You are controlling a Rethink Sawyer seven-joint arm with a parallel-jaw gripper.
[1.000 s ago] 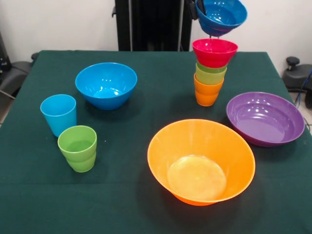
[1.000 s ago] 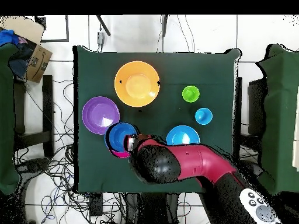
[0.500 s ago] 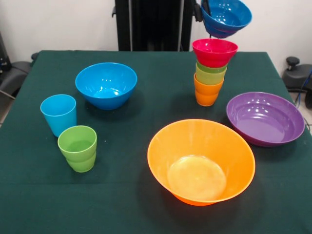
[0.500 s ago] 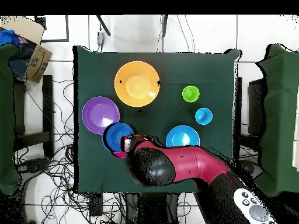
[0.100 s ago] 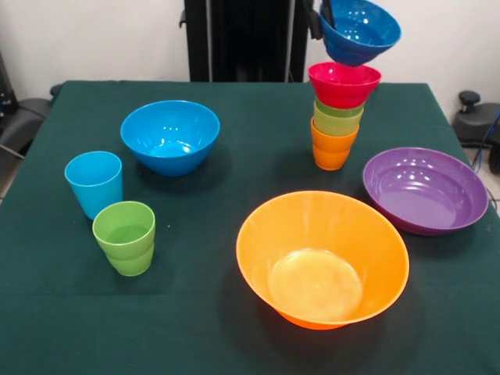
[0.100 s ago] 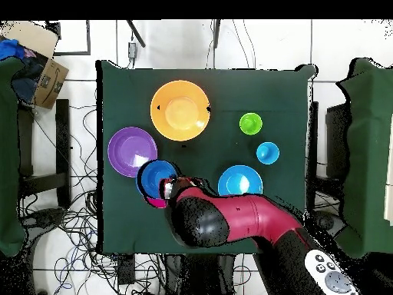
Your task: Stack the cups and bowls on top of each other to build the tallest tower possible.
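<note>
The tower [image 5: 337, 119] stands at the back right: an orange cup [image 5: 332, 148] lowest, lime green cup rims above it, and a small red bowl [image 5: 344, 83] on top. Just above the red bowl a dark blue bowl [image 5: 359, 30] hangs tilted and apart from it, with my gripper [image 5: 323, 11] shut on its left rim. From overhead, this blue bowl [image 6: 157, 179] covers most of the tower, and my gripper [image 6: 170, 187] sits at its rim. On the table are another blue bowl [image 5: 170, 136], a light blue cup [image 5: 94, 183] and a stepped green cup [image 5: 125, 237].
A large orange bowl [image 5: 322, 258] sits near the front centre. The wide purple bowl [image 5: 425, 190] lies right of the tower. The red arm [image 6: 230, 219] reaches in from the bottom of the overhead view. A cardboard box [image 6: 42, 65] sits off the table.
The held blue bowl has shifted slightly to the right above the tower and stays at about the same height. Everything on the table is where it was.
</note>
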